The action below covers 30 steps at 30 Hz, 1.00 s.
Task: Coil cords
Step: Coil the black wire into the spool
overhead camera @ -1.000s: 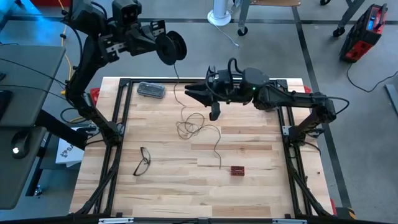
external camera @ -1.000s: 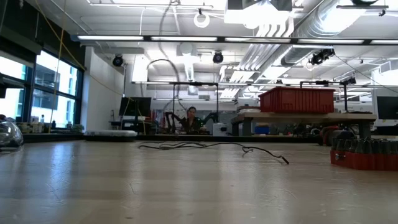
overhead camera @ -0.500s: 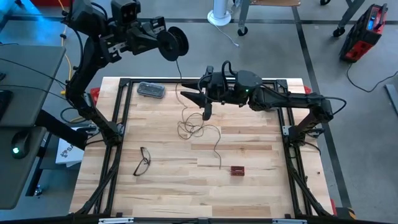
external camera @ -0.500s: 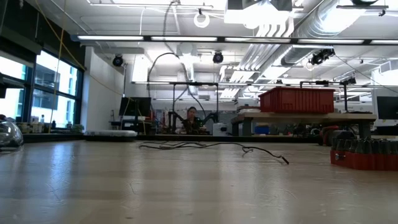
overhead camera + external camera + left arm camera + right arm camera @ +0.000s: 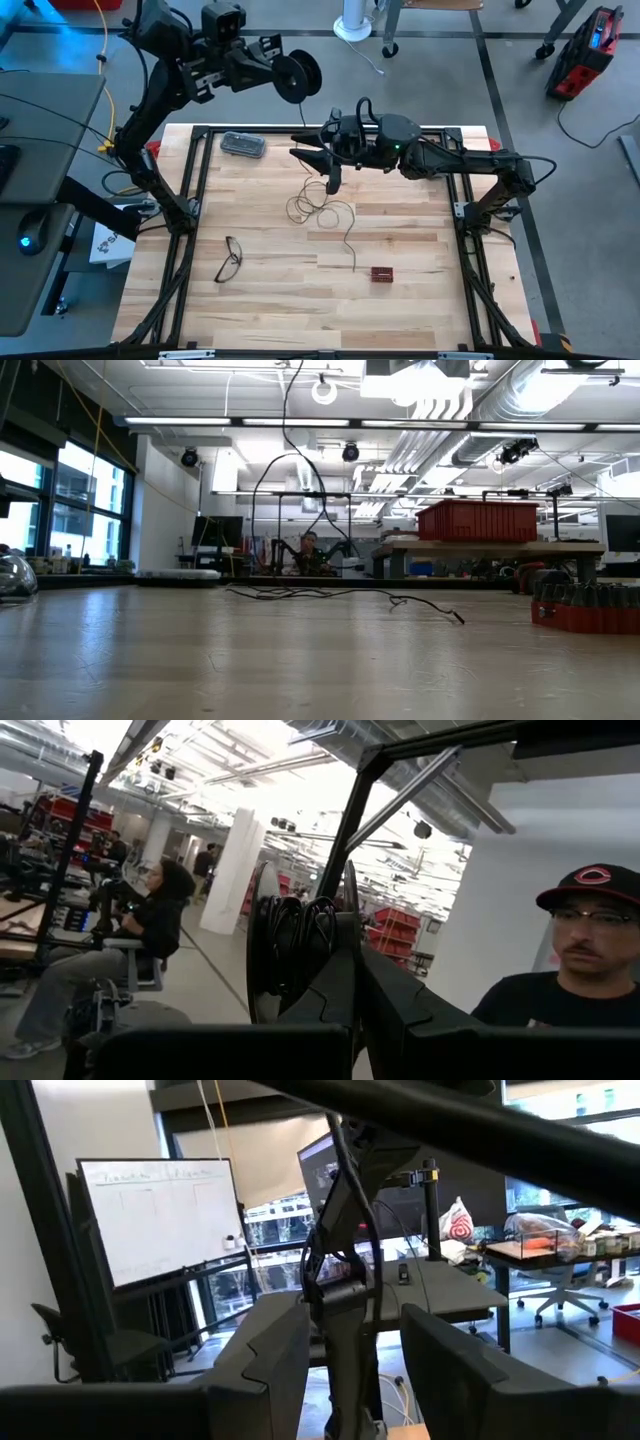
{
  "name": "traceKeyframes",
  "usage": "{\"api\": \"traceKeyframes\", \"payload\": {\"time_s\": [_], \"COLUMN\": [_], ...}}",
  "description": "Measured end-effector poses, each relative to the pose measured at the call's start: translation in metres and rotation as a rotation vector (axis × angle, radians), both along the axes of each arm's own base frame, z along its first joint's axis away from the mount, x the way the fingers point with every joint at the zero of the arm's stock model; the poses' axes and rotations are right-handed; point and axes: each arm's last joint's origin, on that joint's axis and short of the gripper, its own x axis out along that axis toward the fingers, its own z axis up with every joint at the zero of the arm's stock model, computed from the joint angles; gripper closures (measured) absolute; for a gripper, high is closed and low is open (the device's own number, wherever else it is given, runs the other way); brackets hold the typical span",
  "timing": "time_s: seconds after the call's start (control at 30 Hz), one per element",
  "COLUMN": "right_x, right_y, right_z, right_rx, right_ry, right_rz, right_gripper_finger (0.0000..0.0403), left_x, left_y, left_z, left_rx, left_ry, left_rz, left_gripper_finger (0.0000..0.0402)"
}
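Centrally, the thin dark wire lay in loose loops on the wooden table, rising to the black reel clamped in the left gripper at upper left; the right gripper hovered beside it, jaws parted.

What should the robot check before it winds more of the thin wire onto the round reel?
1. Left gripper shut on the reel, held above the table's far edge: ok.
2. Right gripper open over the wire: ok.
3. Wire between the right fingers: cannot tell.
4. Loose wire lies in tangled loops on the table: not ok.
5. Eyeglasses and red block apart from the wire: ok.
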Motion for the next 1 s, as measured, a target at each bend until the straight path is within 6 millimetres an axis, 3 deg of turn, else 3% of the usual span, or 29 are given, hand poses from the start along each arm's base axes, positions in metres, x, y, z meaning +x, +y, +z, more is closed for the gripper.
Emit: {"api": "traceKeyframes", "payload": {"time_s": [0.23, 0.63, 1.0], "right_x": [0.0, 0.0, -0.005], "right_y": [0.0, 0.0, 0.005], "right_z": [0.0, 0.001, 0.003], "right_rx": [-0.011, -0.039, -0.034], "right_ry": [0.0, -0.009, 0.017], "right_rz": [0.003, -0.003, 0.017], "right_gripper_finger": [0.0284, 0.0385, 0.0402], "left_x": [-0.001, -0.001, -0.012], "left_y": [0.002, 0.002, 0.005], "left_z": [0.0, 0.0, 0.001], "left_rx": [-0.004, -0.004, -0.017], "left_ry": [0.004, 0.006, 0.044], "left_rz": [0.002, -0.001, 0.01], "left_gripper_finger": [0.0401, 0.0401, 0.0401]}}
